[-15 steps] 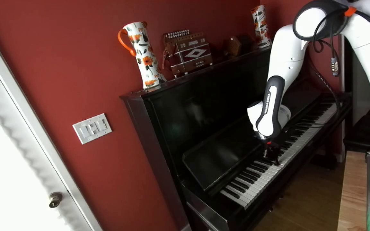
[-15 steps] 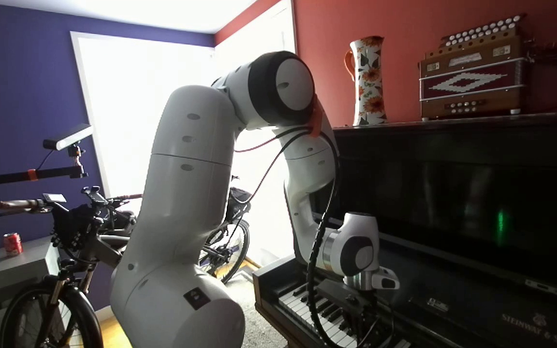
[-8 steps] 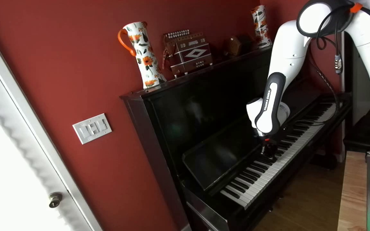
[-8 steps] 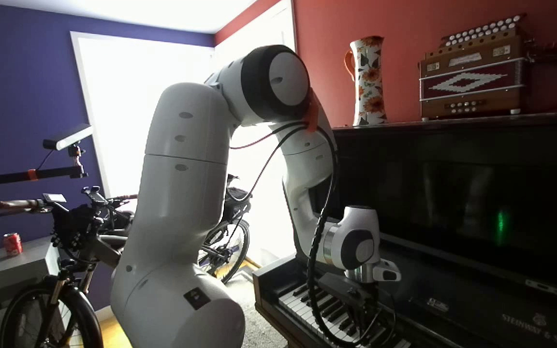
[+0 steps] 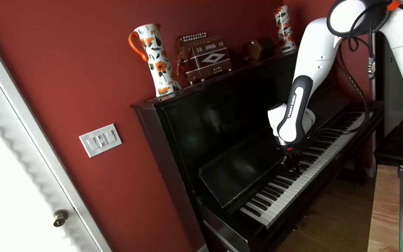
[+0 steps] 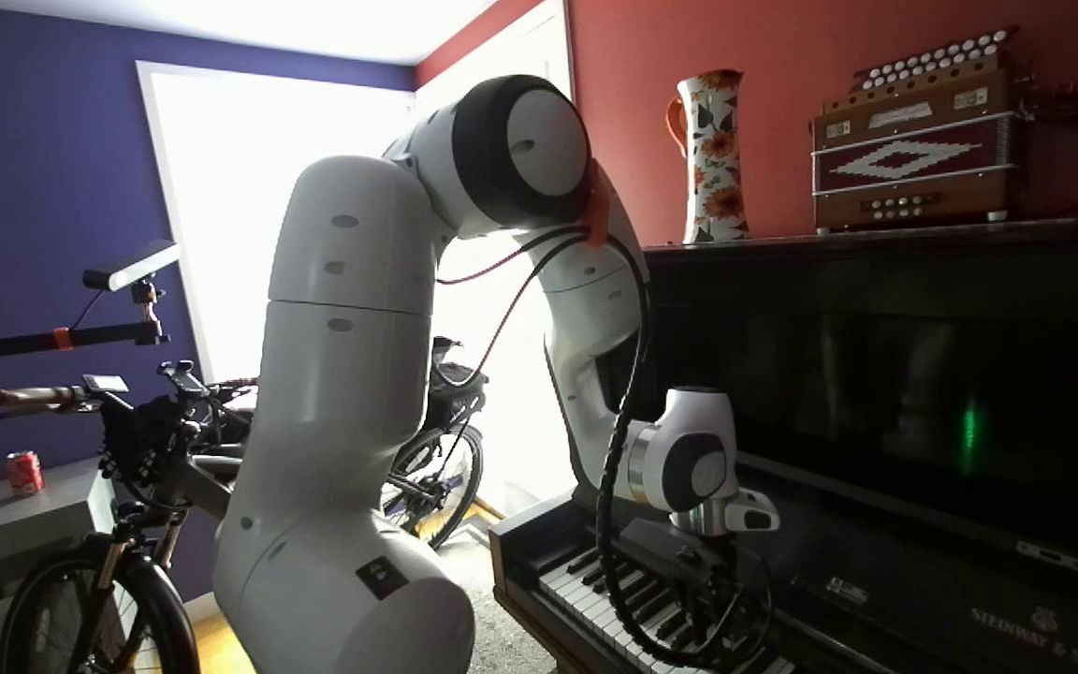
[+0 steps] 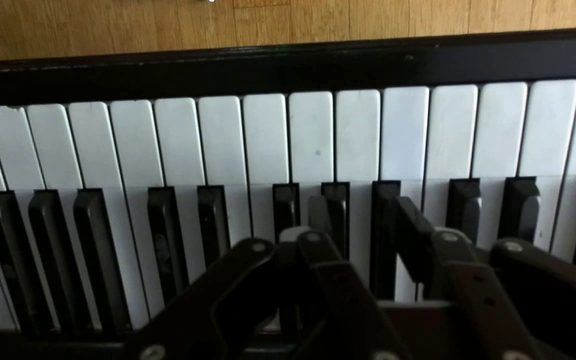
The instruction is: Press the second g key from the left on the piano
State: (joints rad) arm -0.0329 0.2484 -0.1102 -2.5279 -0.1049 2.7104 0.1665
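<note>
Pincer [image 7: 365,220] parted, gripping nothing, over black keys [image 7: 213,215]. Upright piano [image 5: 236,140] stands past long edge of wooden counter [image 5: 383,210]. White keys [image 7: 358,135] lie below, long axes toward front rail [image 7: 288,70]; pincer is lifting up and away from that rail. Target G: can't tell which.

Brown wood floor [image 5: 327,210]; black upright piano [image 5: 194,140] stands on it; speckled grey rug [image 6: 506,641] lies near.
</note>
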